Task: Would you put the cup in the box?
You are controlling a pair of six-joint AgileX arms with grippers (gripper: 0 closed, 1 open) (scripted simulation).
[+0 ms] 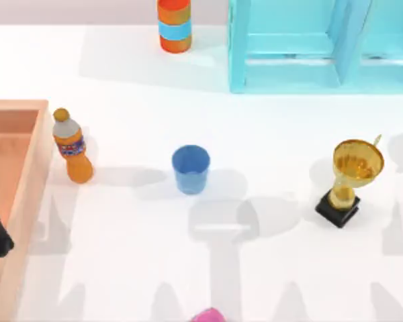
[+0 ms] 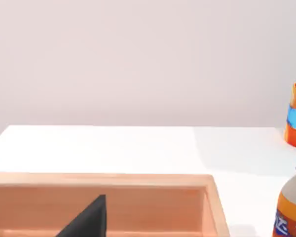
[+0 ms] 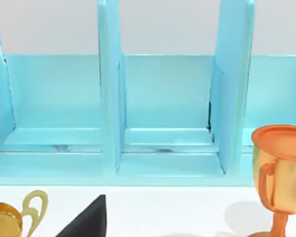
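Blue cup (image 1: pixel 191 169) upright, mouth up

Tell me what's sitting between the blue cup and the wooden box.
In the top view, an orange drink bottle stands between the cup and the box, close beside the box's wall and well apart from the cup. Otherwise that stretch is bare table.
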